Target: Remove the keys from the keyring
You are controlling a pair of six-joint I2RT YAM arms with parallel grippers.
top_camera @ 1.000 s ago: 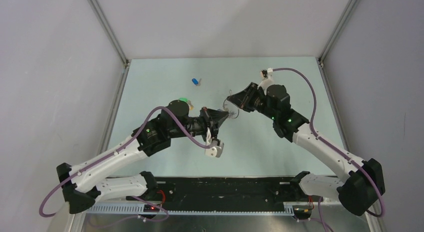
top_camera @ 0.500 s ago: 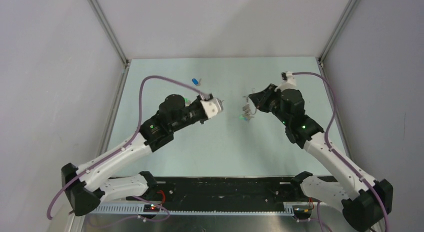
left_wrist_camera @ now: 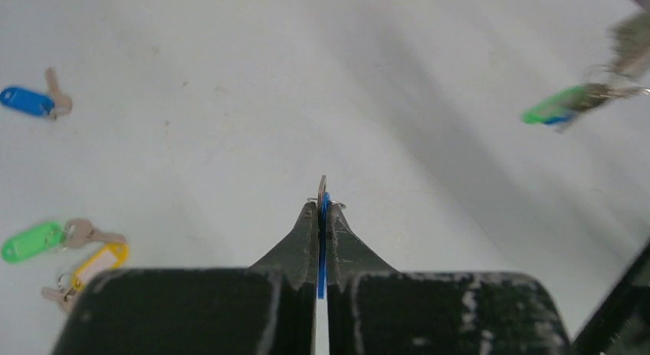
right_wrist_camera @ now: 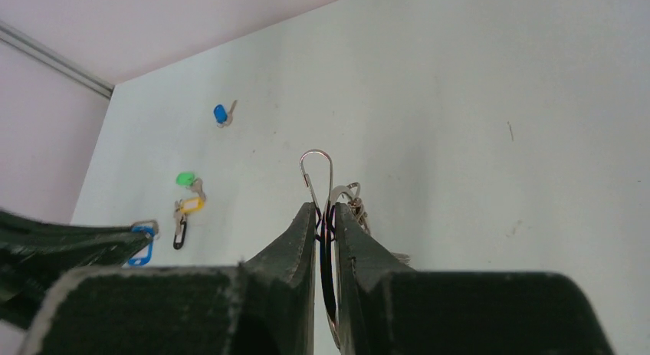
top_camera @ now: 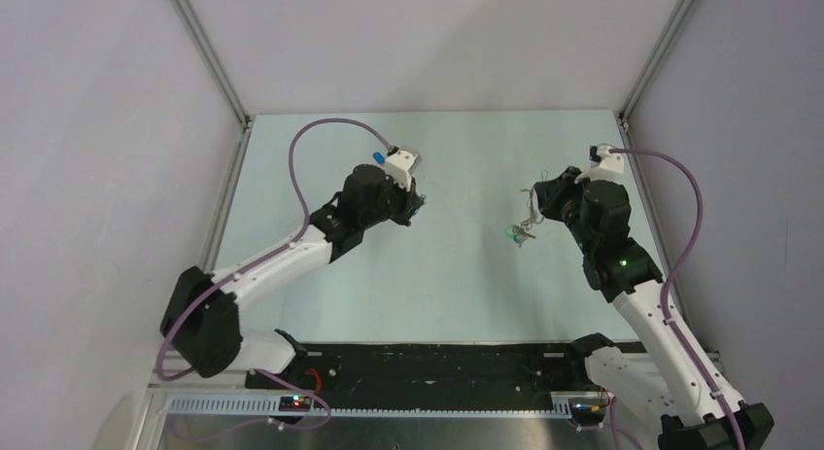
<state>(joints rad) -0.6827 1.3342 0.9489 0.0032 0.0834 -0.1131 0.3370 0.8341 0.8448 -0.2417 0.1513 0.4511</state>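
My right gripper (right_wrist_camera: 325,217) is shut on the keyring (right_wrist_camera: 316,171), a thin silver wire loop that sticks out past its fingertips. The remaining keys (top_camera: 521,229) dangle below it at the right of the table, one with a green cap (left_wrist_camera: 553,108). Over the left middle of the table, my left gripper (left_wrist_camera: 323,207) is shut on a blue-capped key (left_wrist_camera: 324,217) with a small ring at its tip, held apart from the keyring. The same blue-capped key (right_wrist_camera: 142,244) shows at the left of the right wrist view.
Loose on the table's left side lie a blue-capped key (left_wrist_camera: 27,100), a green-capped key (left_wrist_camera: 34,240) and a yellow-capped key with a dark tag (left_wrist_camera: 96,264). Grey walls with metal corner posts (top_camera: 209,56) close in the table on three sides.
The two grippers were together at mid-table and have drawn apart. The left turned and came down holding the blue-capped key; the right moved right with the keyring and remaining keys.
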